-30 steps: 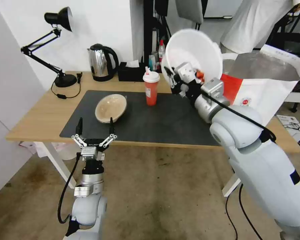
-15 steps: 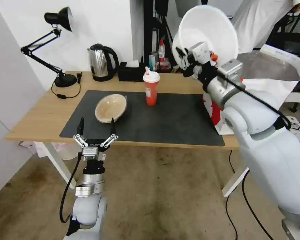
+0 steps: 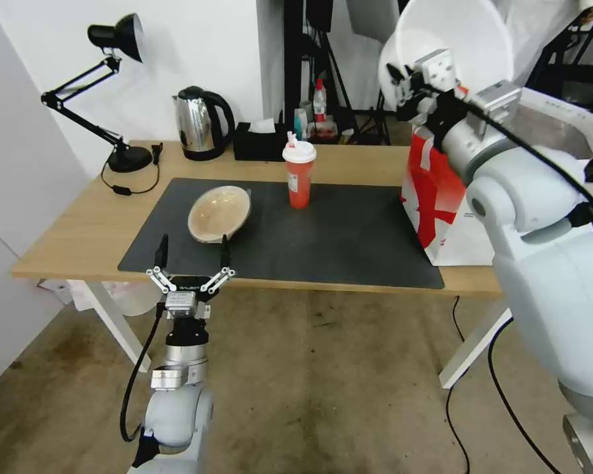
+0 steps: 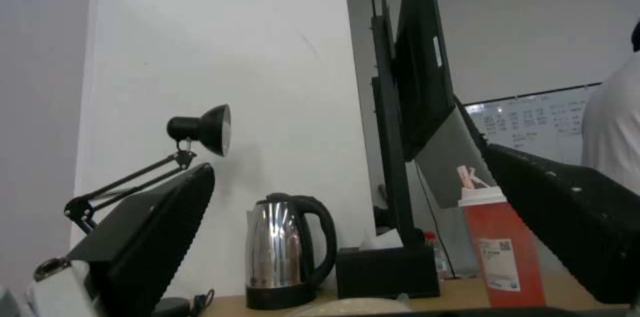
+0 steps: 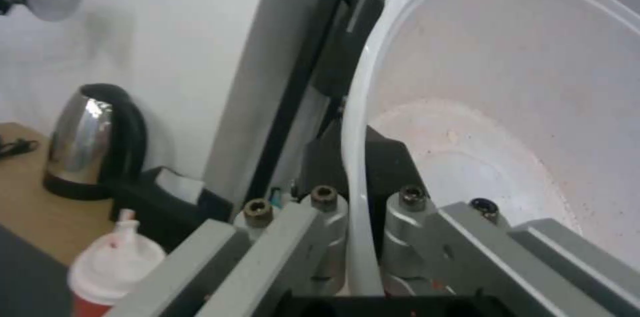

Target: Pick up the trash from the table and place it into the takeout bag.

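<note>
right end effector (image 3: 402, 89): clamped on the rim of the white bowl (image 3: 458, 46), held up high, tipped, just above the takeout bag (image 3: 441, 197)
left end effector (image 3: 191, 253): fingers spread apart, hanging by the tabletop (image 3: 72, 230) front edge
red cup (image 3: 299, 174): upright on the mat (image 3: 336, 237)
beige bowl (image 3: 219, 212): on the mat too

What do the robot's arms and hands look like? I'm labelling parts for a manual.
Both arms are glossy white-grey rounded shells with silver joints and black cables alongside. The left hand has a black body, silver linkages and black fingers. The right hand is grey with black fittings.
</note>
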You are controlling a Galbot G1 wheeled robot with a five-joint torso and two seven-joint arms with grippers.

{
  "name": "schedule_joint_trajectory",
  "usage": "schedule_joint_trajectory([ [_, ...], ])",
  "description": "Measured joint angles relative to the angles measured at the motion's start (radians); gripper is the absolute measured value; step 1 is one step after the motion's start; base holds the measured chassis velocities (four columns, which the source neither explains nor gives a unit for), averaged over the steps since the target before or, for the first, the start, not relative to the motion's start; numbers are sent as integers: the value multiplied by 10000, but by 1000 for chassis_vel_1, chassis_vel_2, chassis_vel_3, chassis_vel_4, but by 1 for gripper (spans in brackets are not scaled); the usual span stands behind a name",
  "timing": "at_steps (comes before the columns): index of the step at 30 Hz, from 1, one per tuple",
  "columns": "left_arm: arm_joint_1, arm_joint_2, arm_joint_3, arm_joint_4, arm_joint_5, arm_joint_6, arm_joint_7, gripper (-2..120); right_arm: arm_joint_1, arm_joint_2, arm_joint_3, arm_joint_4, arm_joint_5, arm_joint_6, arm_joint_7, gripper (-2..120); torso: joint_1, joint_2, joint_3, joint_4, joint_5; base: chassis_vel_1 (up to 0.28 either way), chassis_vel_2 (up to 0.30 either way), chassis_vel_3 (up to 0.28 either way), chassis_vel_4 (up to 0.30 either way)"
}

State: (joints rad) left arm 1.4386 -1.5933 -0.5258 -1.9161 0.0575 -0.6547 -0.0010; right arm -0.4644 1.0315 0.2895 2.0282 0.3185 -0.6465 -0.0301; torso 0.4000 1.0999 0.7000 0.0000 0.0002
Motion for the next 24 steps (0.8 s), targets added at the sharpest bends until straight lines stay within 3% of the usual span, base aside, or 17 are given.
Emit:
schedule_joint_trajectory([
  [24, -69, 4, -87, 140, 11, -93, 0, 100, -425, -110, 921, -966, -97, 545, -40, 0, -1, 0, 0, 0, -1, 0, 0, 0, 0],
])
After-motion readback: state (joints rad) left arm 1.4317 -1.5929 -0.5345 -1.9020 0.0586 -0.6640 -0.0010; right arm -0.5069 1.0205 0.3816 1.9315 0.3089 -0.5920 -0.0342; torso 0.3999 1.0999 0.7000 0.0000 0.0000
